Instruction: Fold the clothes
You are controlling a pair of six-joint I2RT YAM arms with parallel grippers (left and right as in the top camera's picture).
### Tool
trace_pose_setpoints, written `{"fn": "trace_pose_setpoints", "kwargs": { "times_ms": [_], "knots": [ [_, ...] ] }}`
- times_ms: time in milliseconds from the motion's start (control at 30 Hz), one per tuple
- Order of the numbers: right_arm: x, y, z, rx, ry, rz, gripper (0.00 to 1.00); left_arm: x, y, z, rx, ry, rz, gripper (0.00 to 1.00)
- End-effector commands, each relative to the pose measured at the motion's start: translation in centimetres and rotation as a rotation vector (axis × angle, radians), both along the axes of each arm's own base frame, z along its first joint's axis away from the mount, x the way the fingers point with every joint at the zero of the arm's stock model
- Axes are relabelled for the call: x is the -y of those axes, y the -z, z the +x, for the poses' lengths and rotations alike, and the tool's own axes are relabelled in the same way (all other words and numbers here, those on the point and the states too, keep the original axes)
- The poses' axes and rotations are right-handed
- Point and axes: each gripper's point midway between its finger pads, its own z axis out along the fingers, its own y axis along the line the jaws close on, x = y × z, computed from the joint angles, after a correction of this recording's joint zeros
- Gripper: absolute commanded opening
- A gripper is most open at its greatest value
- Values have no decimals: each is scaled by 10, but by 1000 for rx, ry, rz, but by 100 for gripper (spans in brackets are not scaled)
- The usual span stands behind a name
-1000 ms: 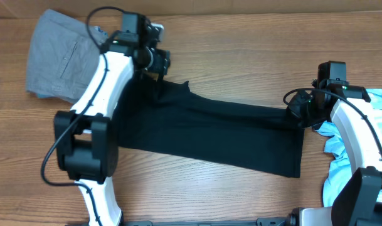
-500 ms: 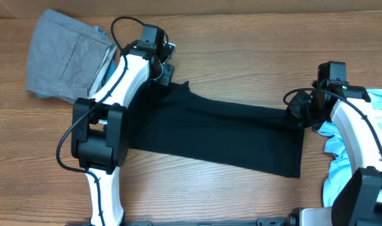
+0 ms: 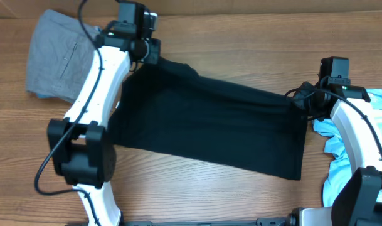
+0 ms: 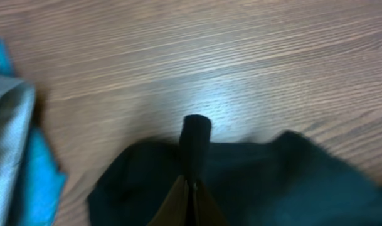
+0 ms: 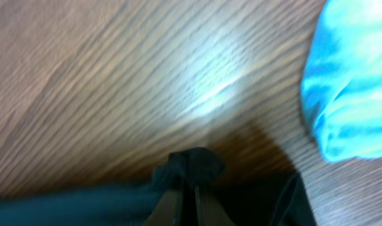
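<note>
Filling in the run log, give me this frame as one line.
left gripper: shut on black garment, top-left corner | right gripper: shut on top-right corner | gray garment: folded, left | blue cloth: unfolded, right edge

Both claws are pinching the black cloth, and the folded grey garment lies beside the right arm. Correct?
No: the folded grey garment lies beside the left arm, per the overhead view. Left claw and right claw do pinch the black cloth.

Left arm, right arm: white shells, black joints; black cables; black jaws.
</note>
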Motion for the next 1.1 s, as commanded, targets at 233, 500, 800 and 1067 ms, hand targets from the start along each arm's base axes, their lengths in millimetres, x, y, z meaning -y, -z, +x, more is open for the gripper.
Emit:
{"fn": "trace_pose_setpoints", "kwargs": {
  "times_ms": [233,500,800,1067],
  "knots": [
    [23,-11,10,52,21,-125,5,-13,-4,-22,-86,-33,-23,4],
    [37,-22,25,109,-34,-241,10,-21,3,-40,-166,-46,-13,4],
    [20,-1,-13,-59,-74,-150,4,-26,15,-76,-320,-31,16,4],
    [12,11,-60,-252,-88,-102,17,-43,21,-110,-455,5,74,4]
  ]
}}
